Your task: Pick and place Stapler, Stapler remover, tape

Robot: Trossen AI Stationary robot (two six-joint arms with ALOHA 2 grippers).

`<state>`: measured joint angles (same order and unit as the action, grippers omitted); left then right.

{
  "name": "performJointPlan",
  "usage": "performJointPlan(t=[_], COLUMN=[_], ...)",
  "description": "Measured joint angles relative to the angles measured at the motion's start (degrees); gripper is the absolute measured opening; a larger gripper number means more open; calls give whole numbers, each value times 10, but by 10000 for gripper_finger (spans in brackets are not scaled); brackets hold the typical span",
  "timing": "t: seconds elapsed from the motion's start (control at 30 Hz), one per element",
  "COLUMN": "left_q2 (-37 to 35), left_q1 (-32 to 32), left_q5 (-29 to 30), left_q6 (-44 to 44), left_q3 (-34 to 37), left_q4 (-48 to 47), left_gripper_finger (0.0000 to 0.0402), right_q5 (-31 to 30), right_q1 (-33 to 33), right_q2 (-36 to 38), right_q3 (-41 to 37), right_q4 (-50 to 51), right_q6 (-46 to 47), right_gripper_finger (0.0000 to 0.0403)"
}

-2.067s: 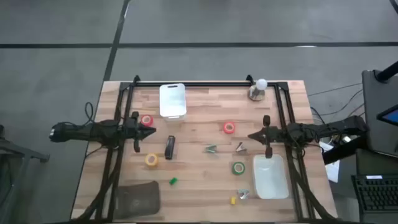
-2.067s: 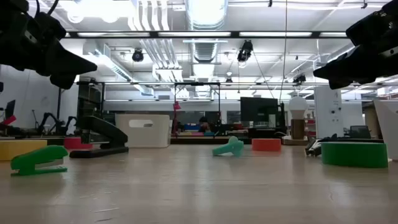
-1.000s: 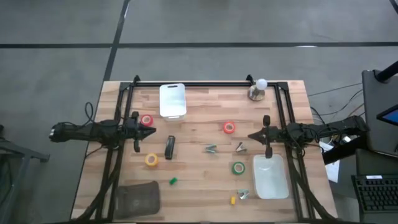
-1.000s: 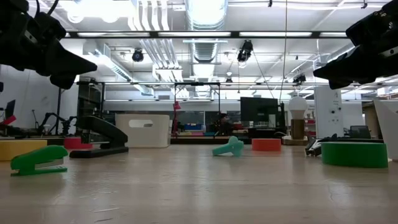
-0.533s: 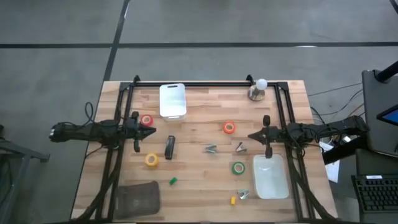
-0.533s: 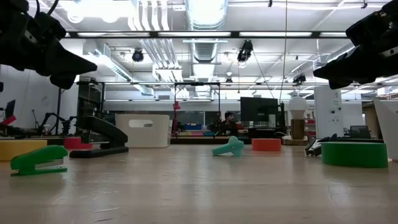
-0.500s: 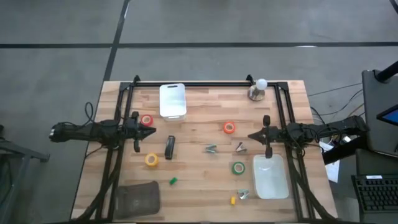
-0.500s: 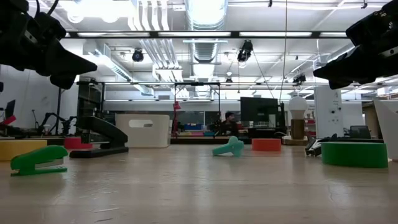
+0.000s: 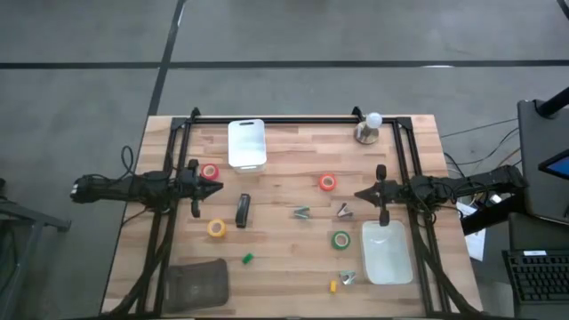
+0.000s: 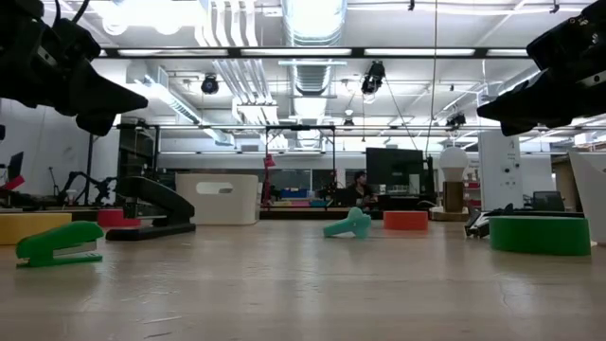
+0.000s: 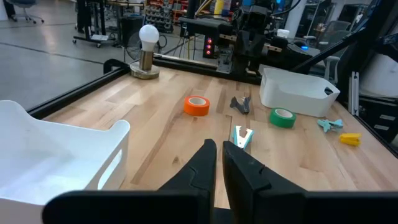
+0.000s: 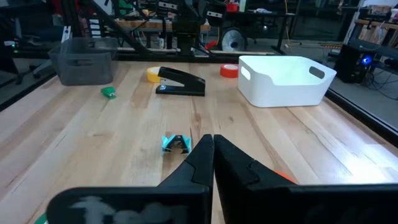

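Note:
The black stapler (image 9: 242,211) lies flat near the table's middle-left, and shows in the right wrist view (image 12: 180,82). The tape rolls lie flat: red (image 9: 210,172), red (image 9: 327,182), yellow (image 9: 216,228), green (image 9: 340,239). Staple removers lie at the middle: a teal one (image 9: 302,212) and a dark one (image 9: 342,211). My left gripper (image 9: 216,187) hangs shut above the table beside the left red roll. My right gripper (image 9: 358,193) hangs shut near the dark remover. Neither touches anything.
A white bin (image 9: 247,142) stands at the far side and another (image 9: 385,252) at the near right. A grey bin (image 9: 196,284) sits at the near left corner, a light bulb (image 9: 369,127) at the far right. A small green stapler (image 9: 247,259), a yellow piece (image 9: 333,286) and another remover (image 9: 347,278) lie near.

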<state>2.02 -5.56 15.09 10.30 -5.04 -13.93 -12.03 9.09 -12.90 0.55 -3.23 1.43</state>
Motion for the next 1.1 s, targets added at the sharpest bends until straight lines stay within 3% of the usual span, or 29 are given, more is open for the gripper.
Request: performJointPlan(t=[0.9,1.1], left_q2=[0,0], left_q1=[0,0], left_q5=[0,0], left_q6=[0,0], left_q3=[0,0], left_q4=[0,0], left_gripper_finger=[32,32], right_q5=[0,0], right_q1=[0,0], right_q2=[0,0], right_q3=[0,0], right_q4=[0,-7], right_q6=[-1,-36], right_gripper_finger=[8,8])
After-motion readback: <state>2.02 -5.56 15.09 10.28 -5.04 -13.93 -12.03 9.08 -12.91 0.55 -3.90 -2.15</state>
